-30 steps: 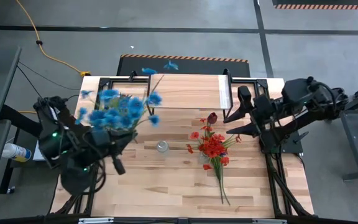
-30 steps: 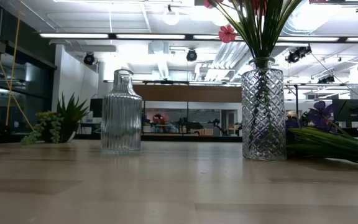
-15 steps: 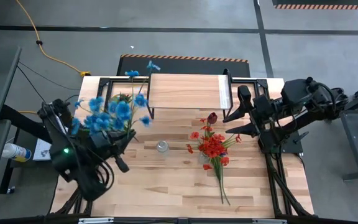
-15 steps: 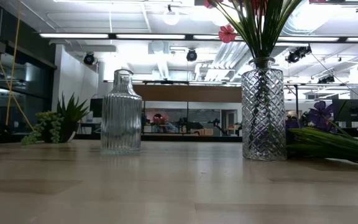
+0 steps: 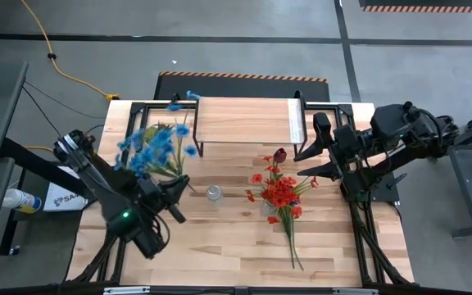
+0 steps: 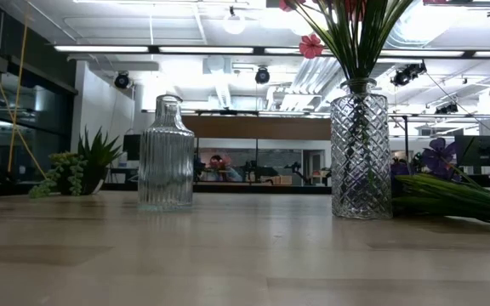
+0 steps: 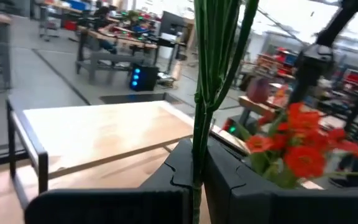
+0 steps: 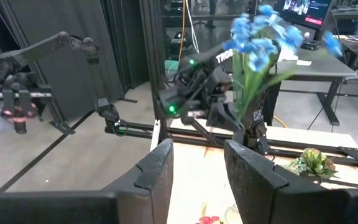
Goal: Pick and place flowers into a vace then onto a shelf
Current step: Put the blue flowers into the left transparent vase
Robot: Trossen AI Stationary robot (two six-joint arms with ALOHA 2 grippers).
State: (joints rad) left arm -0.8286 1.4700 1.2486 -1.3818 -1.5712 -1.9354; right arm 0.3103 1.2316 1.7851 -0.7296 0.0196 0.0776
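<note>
- We see the left tool [image 5: 180,190] pinching the green stems of the blue flowers [image 5: 156,146], fingers pressed tight on them in the left wrist view [image 7: 197,168].
- The blue blooms stand above the table's [image 5: 220,246] left part, just left of the shelf [image 5: 244,120] and of the empty bottle [image 5: 213,193].
- The bottle [image 6: 166,153] stands upright near the table's middle, in front of the shelf and left of the cut-glass vase [image 6: 361,149].
- The red flowers [image 5: 281,193] sit in that vase, right of the bottle; more stems [image 5: 292,242] lie flat on the table on its near side.
- The shelf stands at the table's far edge, its board bare.
- The right tool [image 5: 311,161] waits right of the red flowers, just off the shelf's right end, fingers [image 8: 157,168] partly spread around nothing.
</note>
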